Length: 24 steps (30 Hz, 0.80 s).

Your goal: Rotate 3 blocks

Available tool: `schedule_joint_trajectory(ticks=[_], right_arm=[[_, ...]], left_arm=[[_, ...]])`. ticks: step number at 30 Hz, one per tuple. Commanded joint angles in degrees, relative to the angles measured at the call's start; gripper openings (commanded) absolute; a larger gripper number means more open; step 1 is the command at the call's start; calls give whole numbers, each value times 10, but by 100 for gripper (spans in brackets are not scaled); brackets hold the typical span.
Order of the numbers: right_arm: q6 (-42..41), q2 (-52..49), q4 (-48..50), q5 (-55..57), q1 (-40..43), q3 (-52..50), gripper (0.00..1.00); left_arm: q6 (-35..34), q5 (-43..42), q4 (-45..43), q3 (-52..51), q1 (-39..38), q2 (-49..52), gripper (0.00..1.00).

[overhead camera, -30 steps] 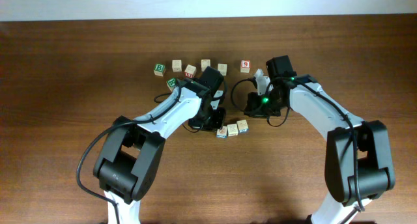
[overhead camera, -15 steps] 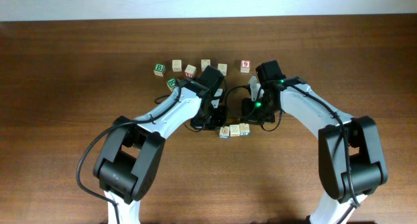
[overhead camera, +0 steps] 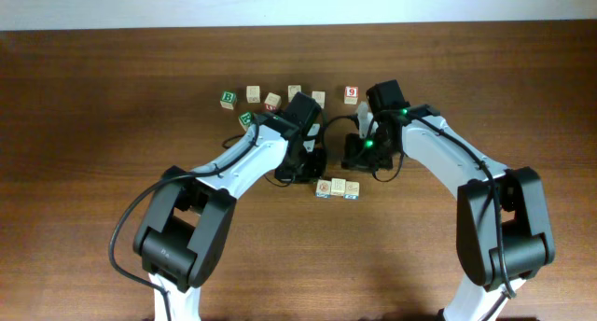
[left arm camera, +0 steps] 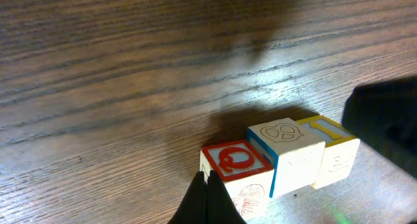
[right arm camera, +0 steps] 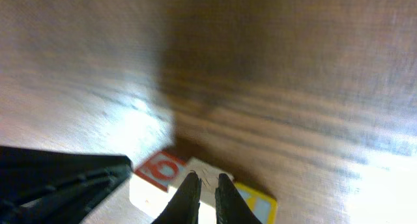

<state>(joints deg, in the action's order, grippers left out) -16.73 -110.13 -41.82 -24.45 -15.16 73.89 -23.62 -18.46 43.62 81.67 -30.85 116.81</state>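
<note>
Three blocks lie touching in a short row: a red-lettered one [overhead camera: 323, 188] [left arm camera: 234, 160], a pale blue-edged middle one [overhead camera: 338, 187] [left arm camera: 283, 136], and a yellow-topped one [overhead camera: 353, 189] [left arm camera: 332, 129]. My left gripper [overhead camera: 304, 172] [left arm camera: 210, 185] is shut, its tip against the red-lettered block's near corner. My right gripper [overhead camera: 360, 159] [right arm camera: 205, 180] hovers just over the middle block [right arm camera: 207, 168] with its fingers a narrow gap apart and nothing between them. In the right wrist view the red-lettered block [right arm camera: 159, 170] lies left of the fingers and the yellow-topped one [right arm camera: 257, 201] right.
Behind the arms is a loose cluster of other cubes: two green "B" cubes [overhead camera: 228, 100] [overhead camera: 246, 118], several pale ones [overhead camera: 271, 101] and a red "9" cube [overhead camera: 351, 94]. The two wrists stand close together over the row.
The row of three blocks has swung from slanting to level and shifted slightly right. My right gripper came in leftward to the row, then its fingers parted a little.
</note>
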Motion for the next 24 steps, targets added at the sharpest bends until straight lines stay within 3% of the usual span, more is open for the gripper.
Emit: schedule_joint_trajectory(ticks=[1,3,4,10,24], right_arm=[[-10,-4,5,7,-7,13,12],[-23,-6,8,10,-20,13,10],[-39,-10,9,16,-30,13,4],[-93,-17,8,66,-47,13,4],[-93,-18,-17,56,-62,13,4]], left_arm=[[-4,7,-1,8,15,6,0],[-4,9,-1,8,22,6,0],[-4,9,-1,8,26,6,0],[-4,17,5,8,28,6,0],[-4,17,5,8,28,6,0]])
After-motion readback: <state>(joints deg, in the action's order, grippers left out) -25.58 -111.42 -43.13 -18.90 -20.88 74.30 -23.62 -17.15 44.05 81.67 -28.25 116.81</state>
